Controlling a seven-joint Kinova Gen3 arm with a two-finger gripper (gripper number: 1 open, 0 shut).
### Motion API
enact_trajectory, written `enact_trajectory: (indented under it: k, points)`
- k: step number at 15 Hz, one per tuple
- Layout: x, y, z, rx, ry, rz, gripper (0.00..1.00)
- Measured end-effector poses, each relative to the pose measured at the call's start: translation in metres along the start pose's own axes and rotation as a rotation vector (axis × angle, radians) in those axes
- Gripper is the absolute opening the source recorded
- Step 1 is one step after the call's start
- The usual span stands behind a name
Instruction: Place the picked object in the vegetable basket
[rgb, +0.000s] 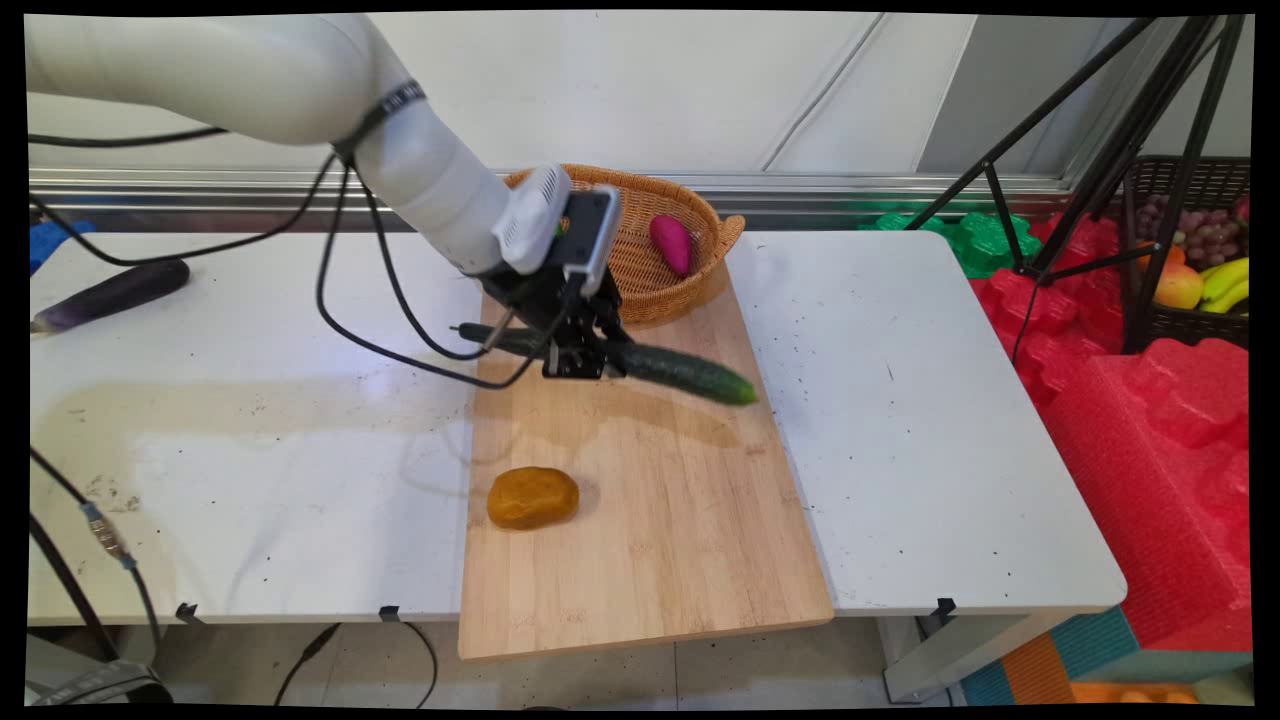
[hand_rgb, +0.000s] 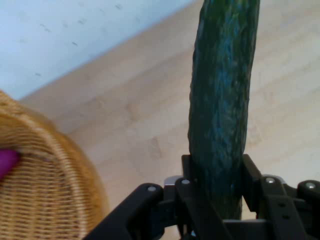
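Note:
My black gripper is shut on a long dark green cucumber, held level a little above the wooden cutting board. In the hand view the cucumber runs upward from between the two fingers, which press on its sides. The gripper hangs just in front of a wicker basket that holds a magenta vegetable. An orange-brown lump lies on the board nearer the front edge.
A dark purple eggplant lies at the table's far left. Black cables hang from the arm over the table. A tripod and a dark crate of fruit stand off the table at right, above red foam.

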Motion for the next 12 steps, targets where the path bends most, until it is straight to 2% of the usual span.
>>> enact_trajectory:
  k: [6,10,12]
  points:
    - [0.01,-0.007,-0.071,0.133,0.077,-0.082,0.0]
    - [0.009,-0.033,-0.103,0.24,0.092,-0.121,0.0]
    - [0.007,-0.046,-0.109,0.279,0.093,-0.139,0.0]
